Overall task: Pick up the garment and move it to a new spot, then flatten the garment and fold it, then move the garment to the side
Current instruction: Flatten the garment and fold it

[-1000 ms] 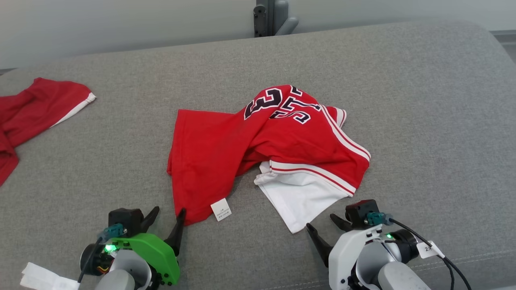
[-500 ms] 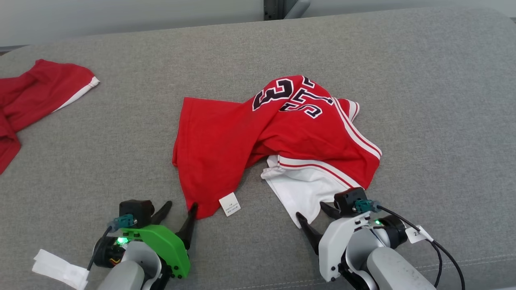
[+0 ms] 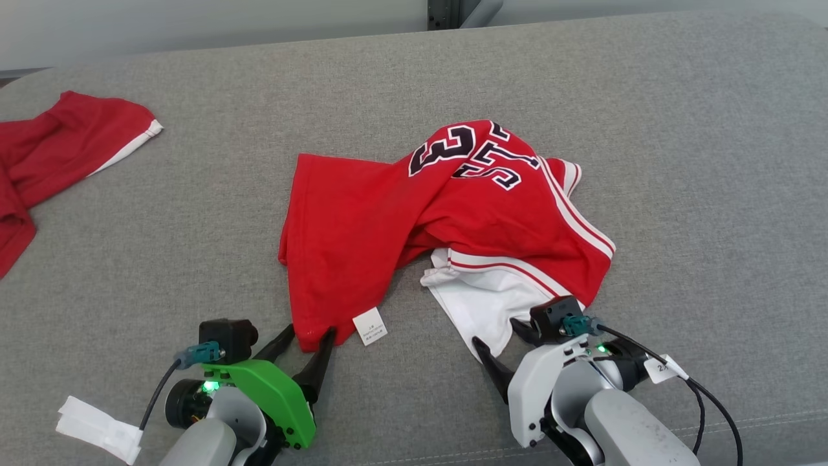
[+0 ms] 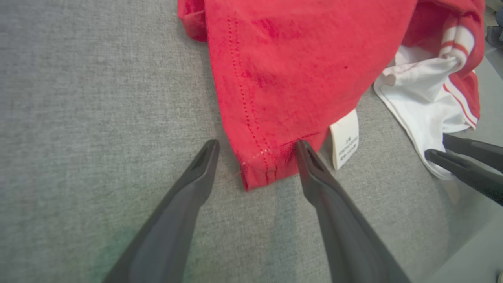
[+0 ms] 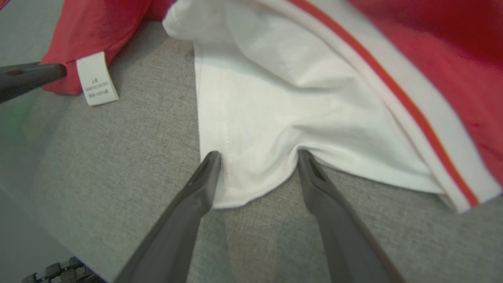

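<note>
**Grey padded surface: jersey not yet lifted, both grippers set at its near edge**

Find the red jersey [image 3: 388, 220] heaped near the middle of the grey surface [image 3: 679, 162], number side up and rumpled, with a white panel [image 3: 479, 304] spilling toward the robot. Judge progress as the very start: no pick-up, no flattening, no fold, no shift to the side. Note the red hem corner lying between the spread fingers of the left gripper [image 3: 309, 330], not pinched, with the white care label [image 3: 370, 325] just beside it. Note the white corner lying likewise between the wide-apart fingers of the right gripper [image 3: 495, 331], again with no pinch on the cloth. Treat both grippers as released and empty. Expect a closing on both corners as the next need. Disregard the second red garment [image 3: 58, 142] at the far left, well apart.
</note>
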`<state>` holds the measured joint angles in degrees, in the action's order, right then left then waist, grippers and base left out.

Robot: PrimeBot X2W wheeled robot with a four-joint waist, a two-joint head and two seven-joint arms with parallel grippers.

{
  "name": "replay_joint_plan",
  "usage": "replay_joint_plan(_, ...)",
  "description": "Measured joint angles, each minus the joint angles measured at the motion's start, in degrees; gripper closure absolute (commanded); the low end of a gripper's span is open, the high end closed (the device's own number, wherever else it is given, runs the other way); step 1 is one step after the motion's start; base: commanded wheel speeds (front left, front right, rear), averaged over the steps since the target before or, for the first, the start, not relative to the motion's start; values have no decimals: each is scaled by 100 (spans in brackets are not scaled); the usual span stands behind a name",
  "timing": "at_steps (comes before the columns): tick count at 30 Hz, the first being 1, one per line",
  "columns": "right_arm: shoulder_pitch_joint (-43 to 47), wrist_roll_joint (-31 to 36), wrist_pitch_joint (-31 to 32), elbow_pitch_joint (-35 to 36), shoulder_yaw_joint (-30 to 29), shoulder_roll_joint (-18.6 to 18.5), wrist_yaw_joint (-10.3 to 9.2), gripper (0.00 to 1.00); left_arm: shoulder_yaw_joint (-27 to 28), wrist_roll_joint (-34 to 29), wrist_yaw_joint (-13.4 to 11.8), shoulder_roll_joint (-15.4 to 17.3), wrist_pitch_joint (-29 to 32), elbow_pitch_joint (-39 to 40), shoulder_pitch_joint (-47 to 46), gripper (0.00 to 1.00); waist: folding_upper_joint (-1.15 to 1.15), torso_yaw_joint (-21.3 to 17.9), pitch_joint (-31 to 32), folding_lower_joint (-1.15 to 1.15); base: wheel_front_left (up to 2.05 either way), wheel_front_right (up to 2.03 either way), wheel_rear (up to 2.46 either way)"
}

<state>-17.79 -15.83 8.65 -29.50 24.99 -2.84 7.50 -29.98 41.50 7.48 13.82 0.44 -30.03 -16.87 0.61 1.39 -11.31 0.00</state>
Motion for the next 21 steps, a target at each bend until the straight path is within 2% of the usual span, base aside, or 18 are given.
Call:
replay_joint_plan(2,-37,58,-1,-37,32,2,1,0,-34,47,0,-19,-29,-14,-41,0,0,-15,-10,0,0,0,0)
replay_joint_plan(3,-66,101,1,-60,52,3,1,0,-66,78,0,-24,-53,-21,-57,32,0,-26,-15,0,0,0,0)
replay_joint_plan(4,-89,99,1,-82,62,4,2,11,-102,83,0,-30,-64,-32,-75,62,0,-36,-21,0,0,0,0)
replay_joint_plan(5,-116,107,7,-119,64,5,3,31,-149,94,0,-29,-103,-47,-89,88,0,-44,-31,0,0,0,0)
replay_joint_plan(6,-147,144,7,-153,64,5,4,56,-218,112,0,-25,-101,-71,-105,100,0,-50,-38,0,0,0,0)
replay_joint_plan(7,-171,144,0,-190,64,5,4,81,-287,126,0,-19,-102,-99,-126,100,0,-53,-40,0,0,0,0)
replay_joint_plan(8,-194,155,-18,-244,58,5,3,100,-336,152,0,-19,-113,-122,-143,100,0,-53,-36,0,0,0,0)
replay_joint_plan(13,-242,64,-204,-312,-51,26,9,100,-377,343,0,69,-277,-130,-169,100,0,-76,-3,0,0,0,0)
replay_joint_plan(19,-237,54,-138,815,-961,-4,4,100,-42,745,-2,667,-333,1004,-176,100,0,-245,38,0,0,0,0)
replay_joint_plan(20,-194,59,-48,1109,-1105,-33,4,100,36,813,-36,747,-308,1245,-164,100,0,-272,57,0,0,0,0)
replay_joint_plan(21,-194,59,-48,1109,-1105,-33,4,100,36,813,-36,747,-308,1245,-164,100,0,-272,57,0,0,0,0)
